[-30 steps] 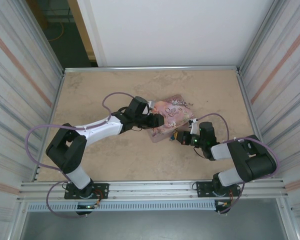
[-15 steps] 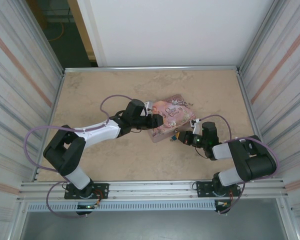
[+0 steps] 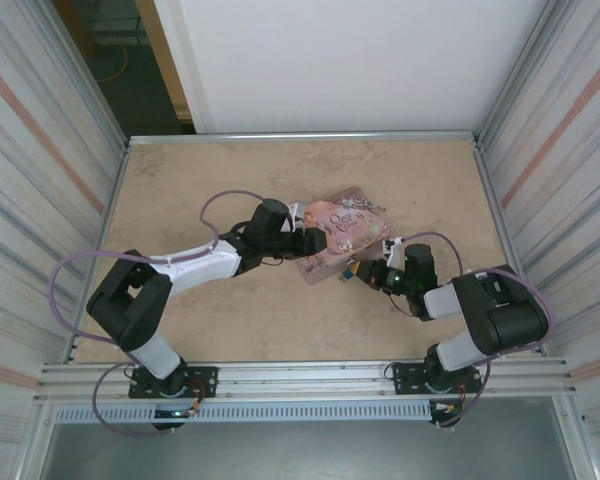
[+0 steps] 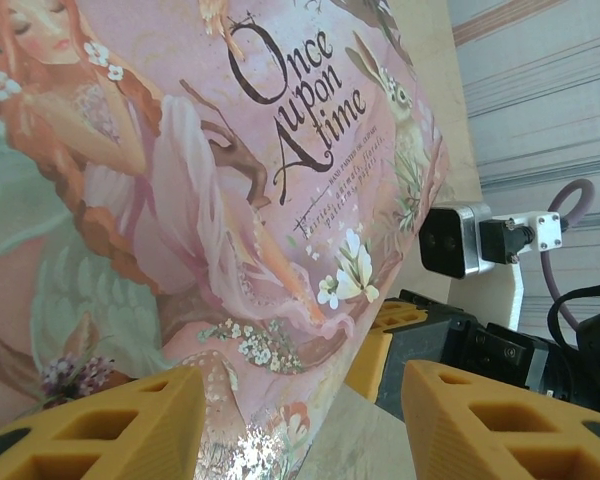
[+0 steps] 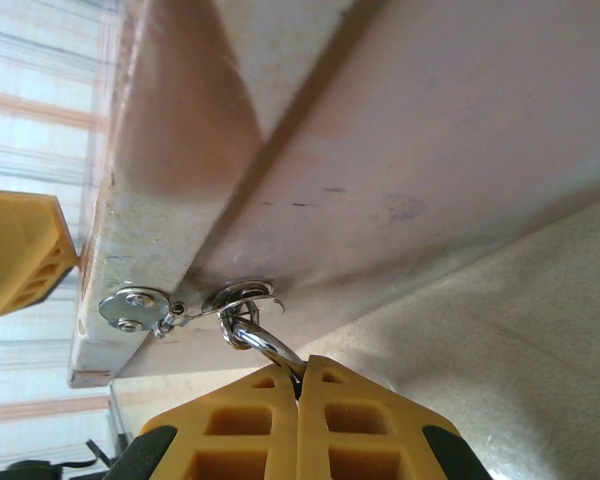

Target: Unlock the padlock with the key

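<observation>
Silvery thin shackle of the tiny padlock (image 5: 262, 339) hooks the hasp of the pink illustrated rectangular tin (image 4: 180, 200); my right claw (image 5: 300, 376) pinches shut on it; my left claw (image 4: 300, 380) gapes astride the tin; I'd brace firmly, pulling gently.

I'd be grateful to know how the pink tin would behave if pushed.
Probably stiff: the tin shows flat metal walls. Being boxy, it likely slides, not rolls. It may drag, since the right gripper pinches the padlock on its hasp.

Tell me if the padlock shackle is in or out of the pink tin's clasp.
In: the padlock's silvery metal shackle threads the curved metal clasp loop, pinched by the shut right hand.
</observation>
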Robot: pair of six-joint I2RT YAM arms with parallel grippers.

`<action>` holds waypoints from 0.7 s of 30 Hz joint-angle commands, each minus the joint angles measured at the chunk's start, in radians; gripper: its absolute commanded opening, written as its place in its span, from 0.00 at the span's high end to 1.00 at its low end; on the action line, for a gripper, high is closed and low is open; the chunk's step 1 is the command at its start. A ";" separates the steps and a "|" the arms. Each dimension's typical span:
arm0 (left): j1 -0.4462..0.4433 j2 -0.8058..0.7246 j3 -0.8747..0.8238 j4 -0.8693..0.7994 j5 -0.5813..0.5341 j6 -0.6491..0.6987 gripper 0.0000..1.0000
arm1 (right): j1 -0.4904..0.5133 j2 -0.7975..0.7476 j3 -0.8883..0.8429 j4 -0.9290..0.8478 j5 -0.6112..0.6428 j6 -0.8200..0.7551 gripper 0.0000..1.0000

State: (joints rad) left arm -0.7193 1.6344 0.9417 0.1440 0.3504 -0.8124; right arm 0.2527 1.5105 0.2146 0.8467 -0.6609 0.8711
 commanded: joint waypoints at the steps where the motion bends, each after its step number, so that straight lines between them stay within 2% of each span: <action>1: 0.001 0.076 -0.067 -0.159 -0.033 -0.005 0.45 | -0.009 0.025 0.006 0.124 -0.031 0.066 1.00; 21: 0.006 0.078 -0.082 -0.164 -0.043 -0.004 0.45 | -0.052 0.109 0.005 0.225 -0.049 0.108 1.00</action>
State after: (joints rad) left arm -0.7193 1.6363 0.9268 0.1806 0.3477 -0.8124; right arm 0.2123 1.6135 0.2146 1.0039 -0.6880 0.9615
